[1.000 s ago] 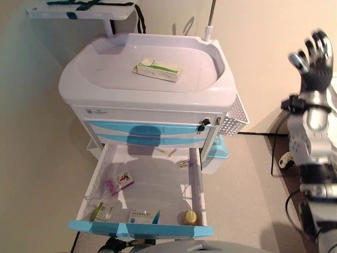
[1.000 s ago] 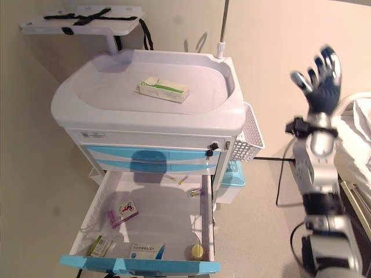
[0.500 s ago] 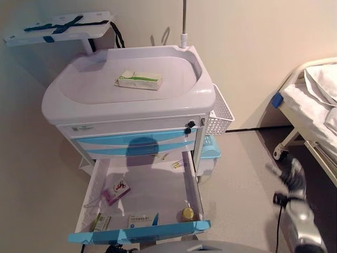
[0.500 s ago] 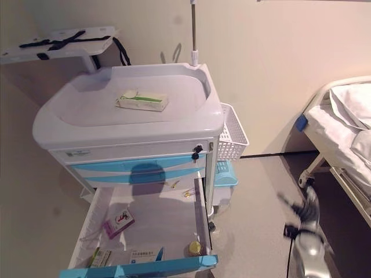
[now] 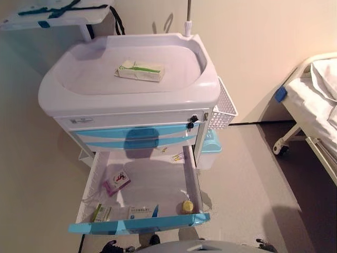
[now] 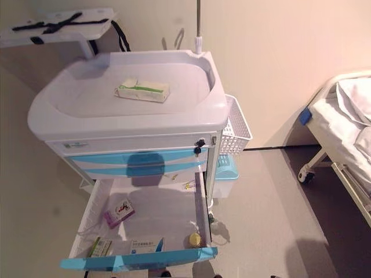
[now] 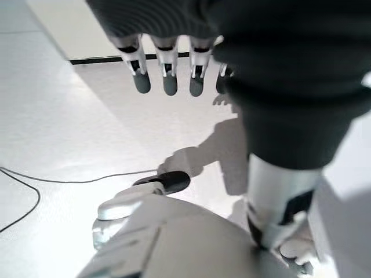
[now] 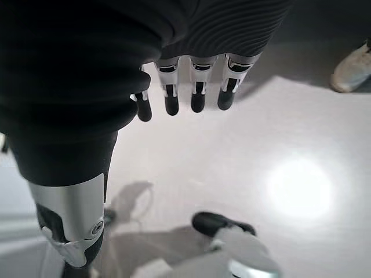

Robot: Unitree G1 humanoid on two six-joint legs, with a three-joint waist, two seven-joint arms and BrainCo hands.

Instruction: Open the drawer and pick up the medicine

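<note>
While the drawer (image 5: 142,192) stands pulled open, a medicine box (image 5: 139,70) lies atop the cart (image 5: 79,100) above it, and the left robot hand (image 7: 168,63) and right robot hand (image 8: 191,81) hang with fingers straight, empty.

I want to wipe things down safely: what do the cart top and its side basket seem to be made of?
Cart top: likely smooth moulded plastic, pale with a soft sheen and rounded rim. Side basket: probably white plastic, a lattice of small holes.

Beige wall (image 5: 263,31), grey floor (image 5: 247,174), white bed (image 5: 316,100) at right, w/ blue corner.
</note>
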